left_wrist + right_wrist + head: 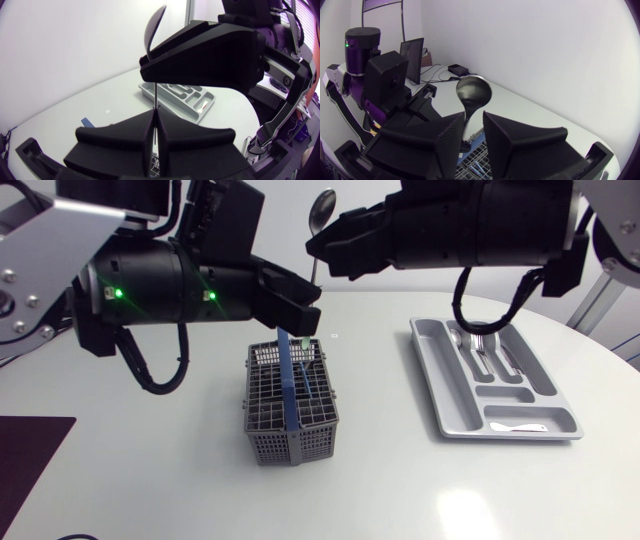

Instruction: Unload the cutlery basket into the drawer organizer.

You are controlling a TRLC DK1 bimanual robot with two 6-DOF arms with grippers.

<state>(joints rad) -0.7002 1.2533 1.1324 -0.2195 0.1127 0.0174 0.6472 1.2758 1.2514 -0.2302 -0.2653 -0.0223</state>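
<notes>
— Where is the shiny metal spoon [322, 210] [154, 25] [474, 92]?
— Upright in the air, bowl up, raised above the grey mesh cutlery basket [295, 445] with the blue handle.
— What holds it?
— The left gripper [308, 315] [155, 114] has its fingers pressed onto the lower handle from both sides. The right gripper [315, 248] [475, 125] sits higher, fingers spread, with the handle leaning at one of them.
— And the grey plastic drawer organizer [455, 410]?
— On the white table [400, 490], well apart from the basket on its right, with pieces of cutlery [480, 345] in its compartments.
</notes>
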